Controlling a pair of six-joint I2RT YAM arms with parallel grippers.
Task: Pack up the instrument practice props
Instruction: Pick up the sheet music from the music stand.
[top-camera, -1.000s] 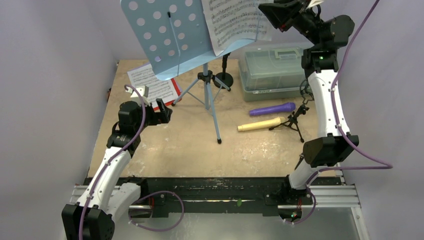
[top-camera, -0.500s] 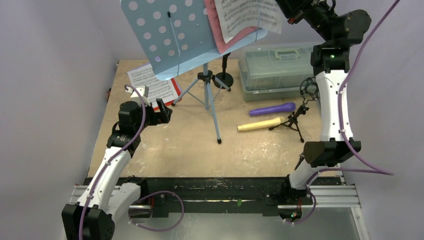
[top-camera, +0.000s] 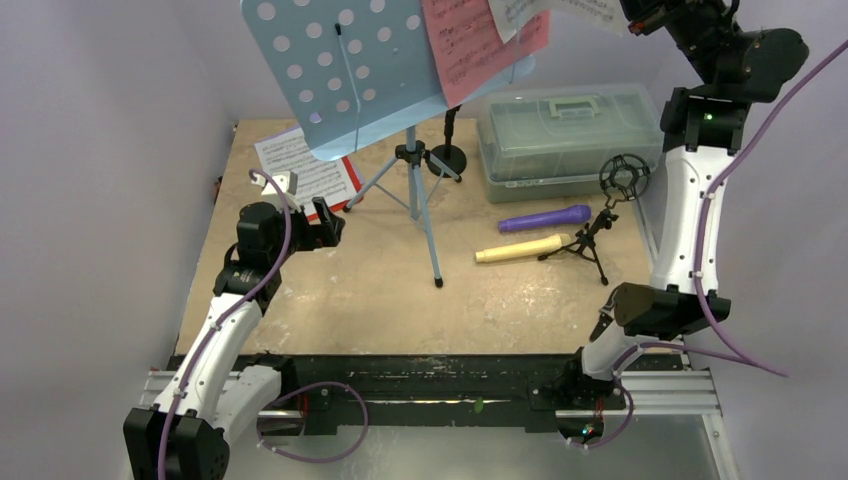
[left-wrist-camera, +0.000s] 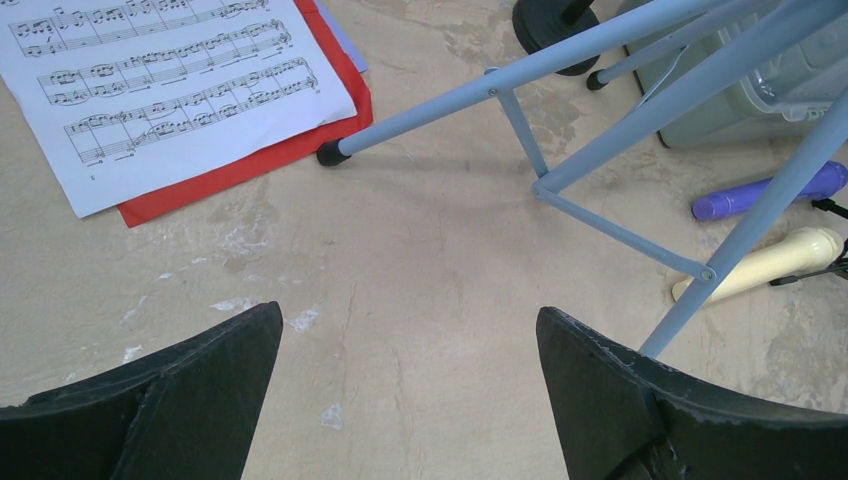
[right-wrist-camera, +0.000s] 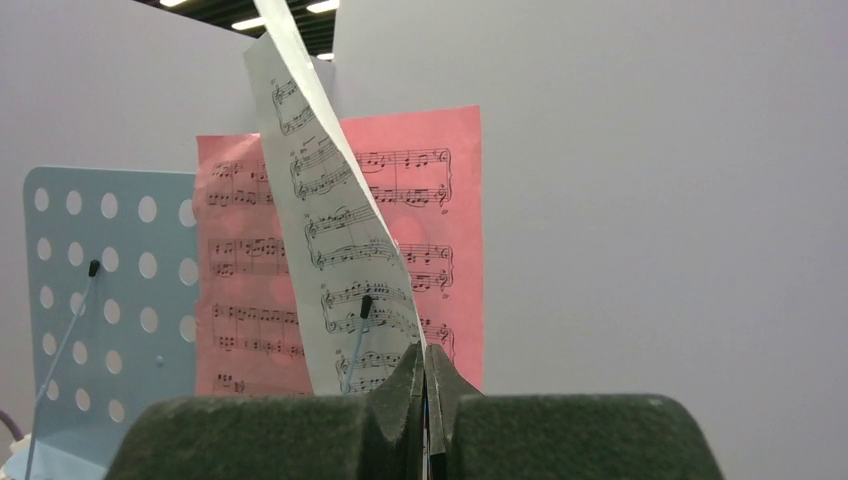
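A worn, scuffed beige table (top-camera: 330, 290) is carrying a light-blue perforated music rest (top-camera: 340, 70), a flat panel tilting on thin tubular tripod legs (top-camera: 425, 215); the overhead view is cropping its top edge. To the far right, a translucent grey-green plastic box (top-camera: 565, 140) with a moulded handle is sitting. A pink music sheet (top-camera: 470, 50) is leaning on the rest's right half. The right gripper (right-wrist-camera: 427, 365), raised high at the far right and mostly cut off overhead, is pinching a white music sheet (right-wrist-camera: 335, 260) with its jaws pressed flat on the paper. Only the right wrist view is showing this grip, with the page curling upward in front of the pink one. Left of the legs, a second printed sheet (top-camera: 300, 165) is lying on a red folder (left-wrist-camera: 250, 165). Right of the legs, a smooth purple microphone (top-camera: 545, 217) and a cream microphone (top-camera: 520, 249) are lying side by side. A black tripod mic holder (top-camera: 595, 235) is standing just beside them. A round-based mic holder (top-camera: 447, 155) is partly hiding behind the rest. The left gripper (left-wrist-camera: 410, 330) is hovering near the folder, its matte black jaws spread wide and holding nothing.
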